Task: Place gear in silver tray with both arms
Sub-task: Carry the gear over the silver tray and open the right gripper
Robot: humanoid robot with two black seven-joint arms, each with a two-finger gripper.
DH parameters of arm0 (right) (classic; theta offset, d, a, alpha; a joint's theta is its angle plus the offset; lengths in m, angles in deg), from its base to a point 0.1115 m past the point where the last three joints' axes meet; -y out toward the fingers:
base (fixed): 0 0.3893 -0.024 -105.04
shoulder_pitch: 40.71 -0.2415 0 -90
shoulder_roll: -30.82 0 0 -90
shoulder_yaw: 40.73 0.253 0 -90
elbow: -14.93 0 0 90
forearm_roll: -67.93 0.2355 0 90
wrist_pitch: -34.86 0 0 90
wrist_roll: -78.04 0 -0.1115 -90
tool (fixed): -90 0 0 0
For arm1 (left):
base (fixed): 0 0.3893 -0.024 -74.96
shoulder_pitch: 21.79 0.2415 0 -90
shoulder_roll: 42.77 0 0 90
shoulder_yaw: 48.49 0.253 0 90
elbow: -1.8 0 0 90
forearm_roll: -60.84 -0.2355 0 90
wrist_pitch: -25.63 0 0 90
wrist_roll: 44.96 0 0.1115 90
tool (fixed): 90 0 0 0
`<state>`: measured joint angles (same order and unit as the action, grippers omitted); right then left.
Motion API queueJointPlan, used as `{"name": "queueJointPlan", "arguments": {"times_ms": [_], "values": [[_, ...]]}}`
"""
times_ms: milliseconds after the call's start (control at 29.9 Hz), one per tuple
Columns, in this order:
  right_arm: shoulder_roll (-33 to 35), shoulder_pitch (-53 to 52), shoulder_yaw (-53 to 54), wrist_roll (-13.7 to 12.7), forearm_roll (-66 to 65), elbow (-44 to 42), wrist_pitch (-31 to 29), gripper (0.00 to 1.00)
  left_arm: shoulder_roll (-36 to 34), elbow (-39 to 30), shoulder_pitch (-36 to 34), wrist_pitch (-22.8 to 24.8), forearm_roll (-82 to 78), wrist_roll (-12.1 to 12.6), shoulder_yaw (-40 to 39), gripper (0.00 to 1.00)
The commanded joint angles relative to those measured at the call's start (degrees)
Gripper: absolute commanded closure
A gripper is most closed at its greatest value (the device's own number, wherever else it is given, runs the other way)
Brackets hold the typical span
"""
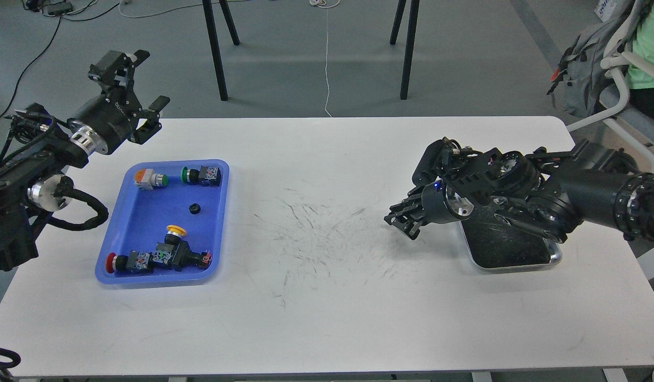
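The gear is a small black ring lying in the middle of the blue plastic tray on the left. The silver tray sits at the right of the table, its far half hidden under my right arm. My left gripper is open and empty, held above the table's far left edge, behind the blue tray. My right gripper hangs just above the table to the left of the silver tray. It is dark and its fingers are closed.
The blue tray also holds several push-button switches with orange, green, yellow and red caps. Black chair or stand legs stand behind the table. A backpack and a seated person are at the far right.
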<state>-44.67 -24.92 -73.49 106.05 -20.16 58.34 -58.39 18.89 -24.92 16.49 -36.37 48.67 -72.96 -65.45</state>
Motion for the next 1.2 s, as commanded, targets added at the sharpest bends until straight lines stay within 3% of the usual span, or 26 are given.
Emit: {"name": "queueJointPlan", "arguments": {"times_ms": [0, 301, 602, 1170], "values": [[3.9, 0.0, 1.4, 0.0, 0.0, -0.1, 0.0, 0.98, 0.1, -0.1, 0.1, 0.0, -0.1, 0.0, 0.2, 0.00], [11.8, 1.9, 4.6, 0.0, 0.1, -4.3, 0.1, 0.98, 0.5, -0.1, 0.2, 0.0, -0.1, 0.0, 0.3, 0.00], [11.2, 10.0, 9.0, 0.0, 0.6, -15.6, 0.9, 0.98, 1.7, -0.1, 0.9, 0.0, -0.1, 0.0, 0.4, 0.00], [8.3, 12.2, 8.7, 0.0, 0.6, -16.3, 1.1, 0.96, 1.6, -0.2, 0.9, 0.0, -0.1, 0.0, 0.3, 0.00]]}}
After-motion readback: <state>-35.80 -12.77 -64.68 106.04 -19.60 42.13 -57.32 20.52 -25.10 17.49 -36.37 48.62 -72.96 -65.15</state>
